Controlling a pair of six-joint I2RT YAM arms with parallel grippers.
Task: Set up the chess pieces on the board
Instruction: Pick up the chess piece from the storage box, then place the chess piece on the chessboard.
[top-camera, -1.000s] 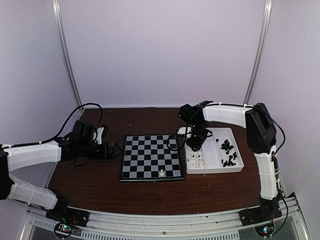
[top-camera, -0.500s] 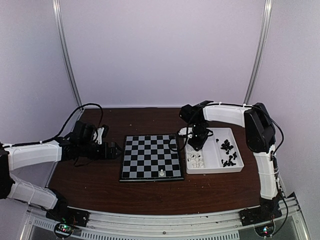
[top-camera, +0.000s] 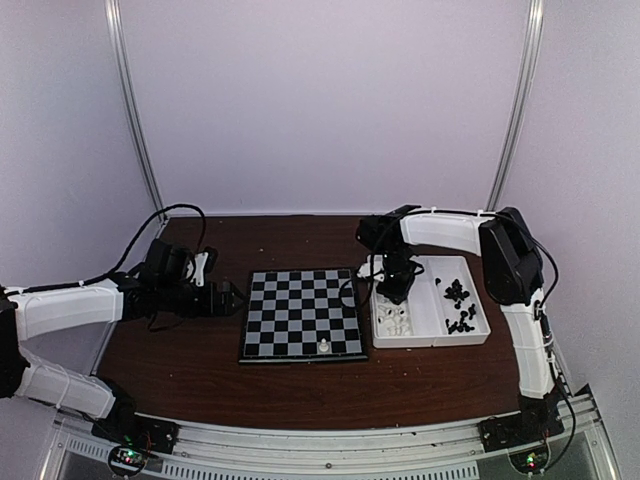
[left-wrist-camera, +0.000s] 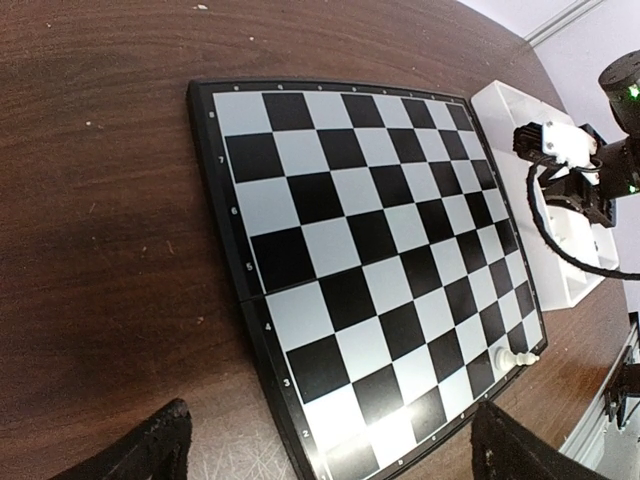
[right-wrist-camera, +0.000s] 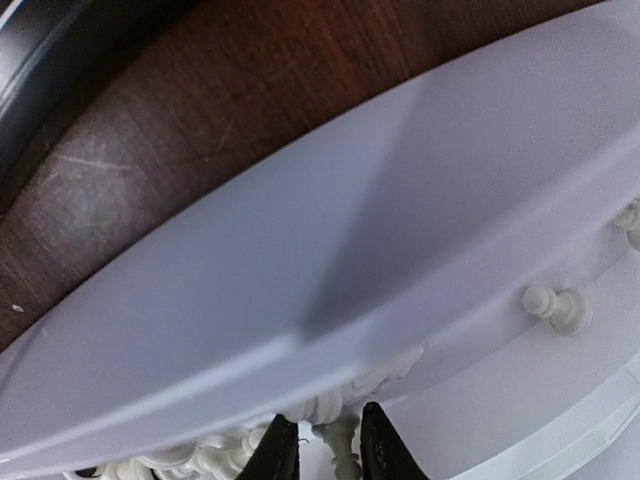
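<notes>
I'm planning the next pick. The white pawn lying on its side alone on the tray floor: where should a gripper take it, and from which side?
Probably across the narrow neck of the white pawn, between its round head and wider base, coming straight down. It lies flat on the tray floor close beside the wall, so a sideways approach looks blocked from that side.

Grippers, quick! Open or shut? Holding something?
Left gripper: open, empty.
Right gripper: around a small white plastic chess piece; whether gripped cannot be told.
</notes>
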